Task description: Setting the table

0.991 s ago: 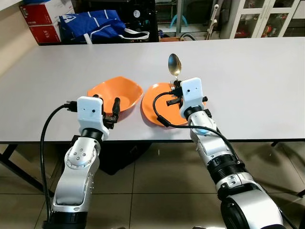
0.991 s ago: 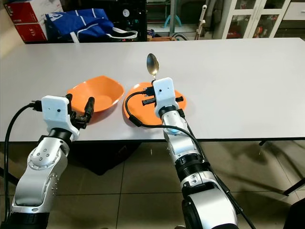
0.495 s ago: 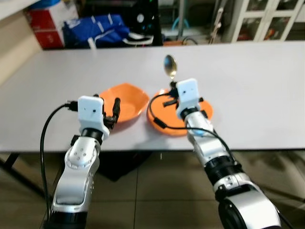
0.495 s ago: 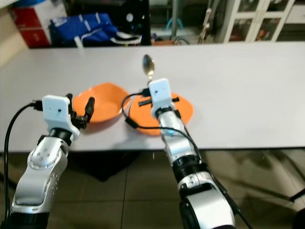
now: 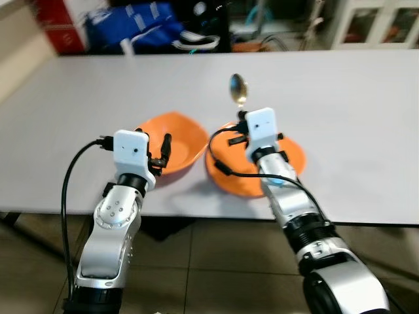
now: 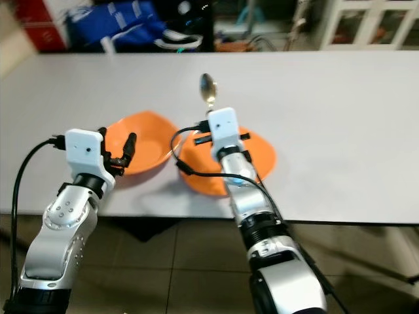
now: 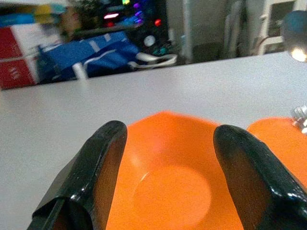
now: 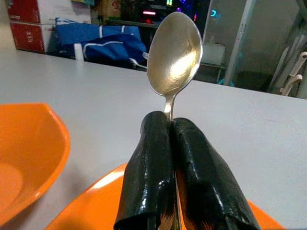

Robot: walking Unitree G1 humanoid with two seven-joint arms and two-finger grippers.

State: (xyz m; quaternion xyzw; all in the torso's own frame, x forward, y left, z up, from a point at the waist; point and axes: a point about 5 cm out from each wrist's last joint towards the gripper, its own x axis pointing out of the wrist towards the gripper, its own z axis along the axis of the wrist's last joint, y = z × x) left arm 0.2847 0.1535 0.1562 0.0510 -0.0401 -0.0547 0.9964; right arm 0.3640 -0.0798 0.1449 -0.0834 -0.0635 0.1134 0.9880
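Grey desk (image 5: 366,98) with dark clutter, a blue bag (image 5: 141,19) and red boxes (image 5: 55,23) beyond its far edge. Spoon (image 5: 238,87): held upright, bowl uppermost, above the far rim of the orange plate (image 5: 291,157); the right pincer (image 8: 173,125) is closed on its handle. Orange bowl (image 5: 180,134): just left of the plate, near the desk's front edge. Left pincer (image 7: 168,158): fingers spread, hovering at the bowl's near rim, gripping nothing. Compared with a second ago, the view has shifted, though spoon and dishes keep their arrangement; placement of the spoon appears not yet begun.
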